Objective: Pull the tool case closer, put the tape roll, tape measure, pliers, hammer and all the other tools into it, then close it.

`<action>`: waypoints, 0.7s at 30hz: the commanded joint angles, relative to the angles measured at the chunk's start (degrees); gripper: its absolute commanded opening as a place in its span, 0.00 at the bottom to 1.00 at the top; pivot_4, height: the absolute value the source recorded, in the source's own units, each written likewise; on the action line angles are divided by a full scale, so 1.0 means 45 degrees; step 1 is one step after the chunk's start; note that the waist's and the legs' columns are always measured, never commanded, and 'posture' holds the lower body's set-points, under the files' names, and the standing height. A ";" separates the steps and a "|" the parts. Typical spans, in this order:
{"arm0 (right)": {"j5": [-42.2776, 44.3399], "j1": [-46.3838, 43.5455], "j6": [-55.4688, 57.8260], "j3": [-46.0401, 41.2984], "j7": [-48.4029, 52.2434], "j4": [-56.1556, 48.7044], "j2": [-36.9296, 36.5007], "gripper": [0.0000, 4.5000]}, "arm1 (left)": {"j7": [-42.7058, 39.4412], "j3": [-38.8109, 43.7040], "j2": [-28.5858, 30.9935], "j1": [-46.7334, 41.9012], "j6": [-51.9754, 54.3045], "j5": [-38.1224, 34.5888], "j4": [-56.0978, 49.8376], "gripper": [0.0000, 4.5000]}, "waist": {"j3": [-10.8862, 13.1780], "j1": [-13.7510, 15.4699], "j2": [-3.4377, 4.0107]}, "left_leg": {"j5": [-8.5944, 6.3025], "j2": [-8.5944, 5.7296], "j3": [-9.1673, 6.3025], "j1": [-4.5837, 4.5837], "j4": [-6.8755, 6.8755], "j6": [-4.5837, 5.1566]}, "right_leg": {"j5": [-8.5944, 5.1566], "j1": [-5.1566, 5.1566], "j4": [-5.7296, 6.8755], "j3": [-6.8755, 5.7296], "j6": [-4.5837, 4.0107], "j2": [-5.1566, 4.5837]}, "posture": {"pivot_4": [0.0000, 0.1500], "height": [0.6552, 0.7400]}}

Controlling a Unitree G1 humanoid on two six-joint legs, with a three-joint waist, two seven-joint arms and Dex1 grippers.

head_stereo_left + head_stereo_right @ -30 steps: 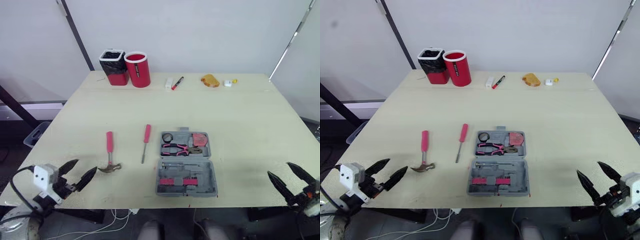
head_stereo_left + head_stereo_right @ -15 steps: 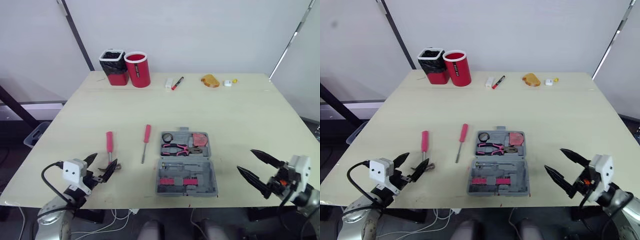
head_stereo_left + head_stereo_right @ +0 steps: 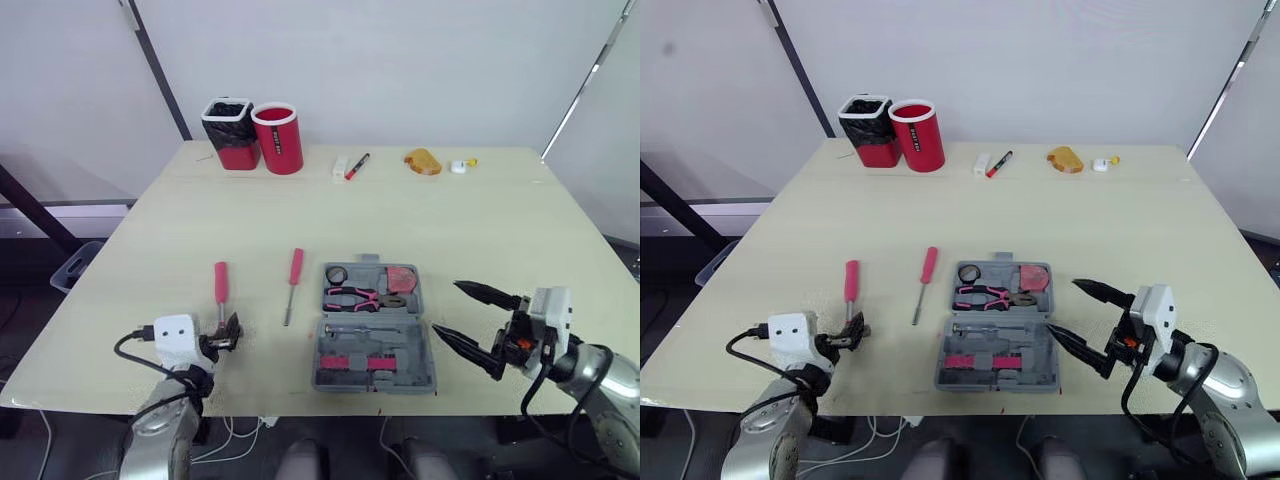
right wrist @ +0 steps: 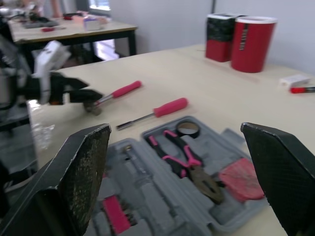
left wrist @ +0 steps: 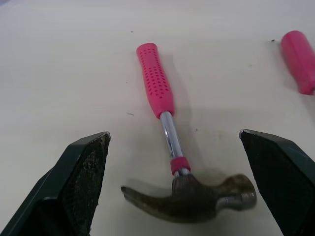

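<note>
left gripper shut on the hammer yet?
No, the left gripper is open, its fingers standing either side of the hammer head without touching it.

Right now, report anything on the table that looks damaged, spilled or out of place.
Nothing is spilled or broken. The hammer has a brown, rusty-looking head, unlike its shiny shaft. It and the screwdriver lie on the table left of the open tool case, not yet packed.

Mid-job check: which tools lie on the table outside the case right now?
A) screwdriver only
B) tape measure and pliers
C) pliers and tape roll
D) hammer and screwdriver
D: the hammer and the screwdriver lie beside the open tool case, to its left, while the pliers sit inside it.
</note>
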 commanded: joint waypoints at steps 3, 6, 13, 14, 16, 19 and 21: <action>-0.0398 -0.0411 -0.0301 0.0147 0.0743 -0.0386 -0.0720 0.99 | 0.0732 -0.0120 0.0077 -0.0369 0.1082 0.0491 -0.0447 1.00 | 0.0001 -0.0014 -0.0001 | 0.0000 -0.0002 -0.0001 0.0000 0.0000 0.0000 | 0.0000 -0.0001 0.0000 0.0001 0.0000 0.0000 | 1.00 1.00; -0.0340 -0.0789 -0.0123 0.0141 0.0924 -0.0377 -0.1021 0.99 | 0.0963 -0.0237 0.0027 -0.0737 0.1529 0.0612 -0.0303 1.00 | 0.0002 -0.0012 -0.0001 | 0.0000 -0.0003 0.0000 0.0001 0.0000 0.0000 | -0.0001 0.0001 0.0002 -0.0005 -0.0002 0.0000 | 1.00 1.00; -0.0399 -0.0989 -0.0171 0.0097 0.1011 -0.0107 -0.1147 0.99 | 0.1482 -0.0488 -0.0100 -0.1667 0.2836 0.0827 0.0015 1.00 | 0.0003 0.0015 -0.0008 | 0.0000 -0.0008 -0.0003 -0.0007 0.0000 0.0000 | 0.0002 0.0002 0.0000 -0.0009 0.0000 0.0000 | 1.00 1.00; -0.0407 -0.0972 -0.0179 0.0117 0.0990 -0.0117 -0.1122 0.99 | 0.1585 -0.0549 -0.0084 -0.1744 0.3032 0.0941 0.0037 1.00 | 0.0003 0.0013 -0.0008 | 0.0000 -0.0008 -0.0003 -0.0007 0.0000 0.0000 | 0.0003 0.0002 0.0000 -0.0010 0.0000 -0.0001 | 1.00 1.00; -0.0434 -0.0934 -0.0187 0.0160 0.0942 -0.0157 -0.1070 0.99 | 0.1873 -0.0437 -0.0250 -0.1922 0.3506 0.0938 0.0082 1.00 | 0.0003 0.0011 -0.0008 | 0.0001 -0.0008 -0.0005 -0.0007 0.0000 0.0000 | 0.0003 0.0002 0.0000 -0.0009 0.0000 -0.0001 | 1.00 1.00; -0.0468 -0.0904 -0.0190 0.0195 0.0878 -0.0198 -0.0998 0.99 | 0.1754 -0.0670 -0.0026 -0.2217 0.3781 0.1104 0.0357 1.00 | 0.0003 0.0008 -0.0008 | 0.0000 -0.0008 -0.0008 -0.0007 0.0000 0.0000 | 0.0003 0.0002 0.0001 -0.0012 0.0000 0.0000 | 1.00 1.00; -0.0505 -0.0897 -0.0208 0.0209 0.0849 -0.0202 -0.0965 0.99 | 0.1641 -0.0741 0.0031 -0.2437 0.4000 0.1089 0.0639 1.00 | 0.0003 0.0005 -0.0008 | 0.0001 -0.0009 -0.0006 -0.0005 0.0000 0.0000 | 0.0003 0.0002 0.0002 -0.0013 -0.0001 0.0001 | 1.00 1.00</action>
